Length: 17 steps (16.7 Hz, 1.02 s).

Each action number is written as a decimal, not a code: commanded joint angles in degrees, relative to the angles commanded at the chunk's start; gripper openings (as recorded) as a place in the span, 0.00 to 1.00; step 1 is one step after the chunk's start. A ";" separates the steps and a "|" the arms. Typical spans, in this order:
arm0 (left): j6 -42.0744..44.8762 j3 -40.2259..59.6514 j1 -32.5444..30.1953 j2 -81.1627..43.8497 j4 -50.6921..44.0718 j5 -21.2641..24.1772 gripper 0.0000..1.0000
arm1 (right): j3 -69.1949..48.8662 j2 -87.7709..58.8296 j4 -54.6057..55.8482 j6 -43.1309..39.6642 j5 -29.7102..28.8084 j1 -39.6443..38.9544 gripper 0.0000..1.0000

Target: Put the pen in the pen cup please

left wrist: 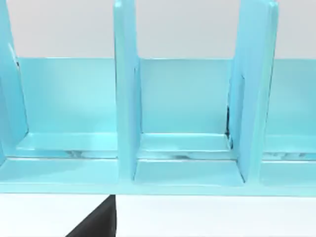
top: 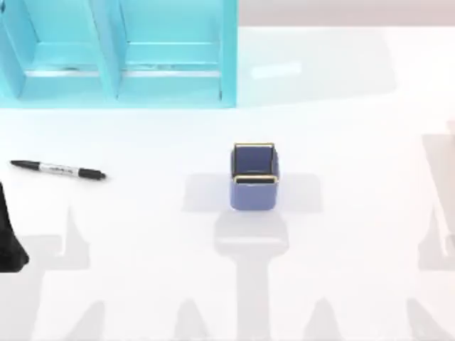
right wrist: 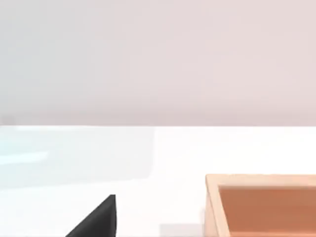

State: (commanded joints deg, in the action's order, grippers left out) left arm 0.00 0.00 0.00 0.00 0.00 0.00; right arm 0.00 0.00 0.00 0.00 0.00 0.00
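Pen [top: 58, 170] first, at the far left of the table: it lies flat on the white surface, black cap end toward the left edge, well apart from everything else and in front of the turquoise shelf unit [top: 117, 53] that fills the back left. My left arm [top: 8, 238] is a dark shape at the left edge, nearer me than the pen and not touching it; I cannot tell whether its claw is released or clenched. Toward the middle stands the pen cup [top: 254, 177], upright, blue-violet with a gold rim, and nothing is inside that I can see. My right arm is parked off to the right. The long sideways carry from pen to cup is my main worry: a slim round barrel grabbed off-centre could roll away or tilt in the grip, and since I judge the pen longer than the cup is wide, a tilted or flat approach could catch the rim and tip the cup. The left wrist view gives me the shelf unit's dividers [left wrist: 126, 98] close up, with a dark wedge at its lower edge, while the right wrist view picks up an orange-tan box [right wrist: 261, 205] on the table.
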 joint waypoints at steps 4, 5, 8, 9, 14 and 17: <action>-1.87 0.62 0.14 -1.85 1.01 0.24 1.00 | 0.00 0.00 0.00 0.00 0.00 0.00 1.00; -3.70 1.19 0.23 -3.67 1.94 0.51 1.00 | 0.00 0.00 0.00 0.00 0.00 0.00 1.00; -12.60 3.69 0.45 -12.77 6.07 1.89 1.00 | 0.00 0.00 0.00 0.00 0.00 0.00 1.00; -16.49 4.68 0.51 -17.00 7.74 2.49 1.00 | 0.00 0.00 0.00 0.00 0.00 0.00 1.00; -39.55 9.82 0.96 -43.95 16.74 5.88 1.00 | 0.00 0.00 0.00 0.00 0.00 0.00 1.00; -53.17 12.74 1.38 -59.95 22.00 7.82 1.00 | 0.00 0.00 0.00 0.00 0.00 0.00 1.00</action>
State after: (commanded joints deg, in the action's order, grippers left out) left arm -53.17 12.74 1.38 -59.95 22.00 7.82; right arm 0.00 0.00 0.00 0.00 0.00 0.00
